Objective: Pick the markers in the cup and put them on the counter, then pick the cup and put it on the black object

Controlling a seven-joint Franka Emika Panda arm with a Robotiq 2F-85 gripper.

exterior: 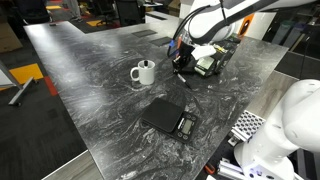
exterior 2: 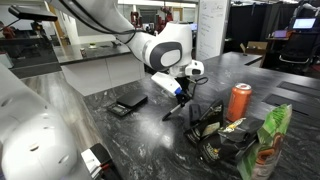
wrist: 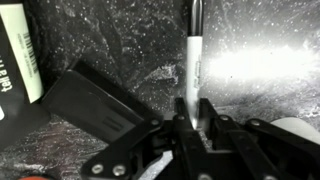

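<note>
Hand [wrist: 193,118] grips a slim pen-shaped marker [wrist: 196,55] with a pale barrel, its fingers closed narrowly on one end (the rest sticks out ahead), low over the glossy dark grey, marble-streaked desk [exterior: 90,70]. A small white ceramic mug [exterior: 144,72] stands nearby on the desk, apart from the flat black rectangular slab [exterior: 168,120].

Glossy dark marble-streaked counter [exterior: 90,70] with white cup [exterior: 144,73], flat black object [exterior: 168,119], orange can [exterior 2: 239,102], green bag [exterior 2: 277,125].
</note>
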